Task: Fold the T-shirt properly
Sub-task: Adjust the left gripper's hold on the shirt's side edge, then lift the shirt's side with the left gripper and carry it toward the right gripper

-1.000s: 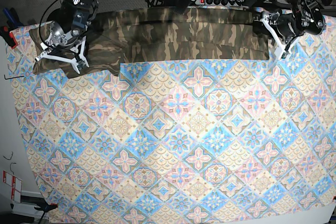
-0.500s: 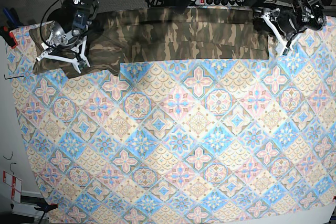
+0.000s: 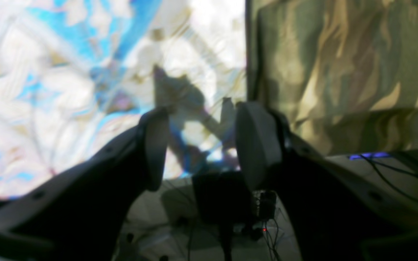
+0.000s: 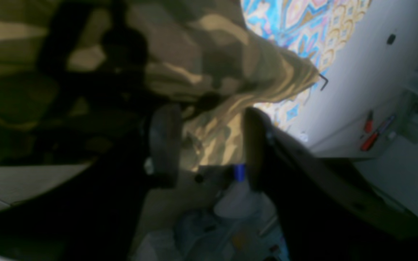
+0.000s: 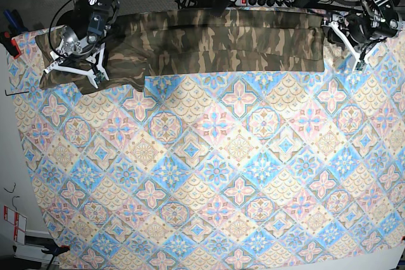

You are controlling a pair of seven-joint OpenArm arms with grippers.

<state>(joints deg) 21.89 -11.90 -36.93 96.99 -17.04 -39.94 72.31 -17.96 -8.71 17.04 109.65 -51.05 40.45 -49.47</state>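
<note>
Two arms sit at the far edge of the tablecloth, one at each end of the T-shirt.

T-shirt: camouflage cloth folded into a long narrow band along the tablecloth's far edge. The end on the base view's left is bunched and thicker; the end on that view's right is flat with a straight, square edge.

Right gripper (base view's left): directly over the bunched end of the T-shirt. White fingers are spread partway, tips held several centimetres above the cloth. In the right wrist view the right gripper has camouflage fabric showing in the gap between the fingers, but the picture is dark and blurred, so I cannot tell whether it has any cloth pinched. Jaws are clearly apart.

Left gripper (base view's right): just beside the T-shirt's square end, over bare tablecloth, not on the shirt. In the left wrist view the left gripper has its jaws spread with only tablecloth pattern and shadow between the pads; nothing is held. The T-shirt's straight edge runs just beside the right-hand pad in that view, apart from it.

The rest of the tablecloth nearer the camera carries no part of the shirt.
</note>
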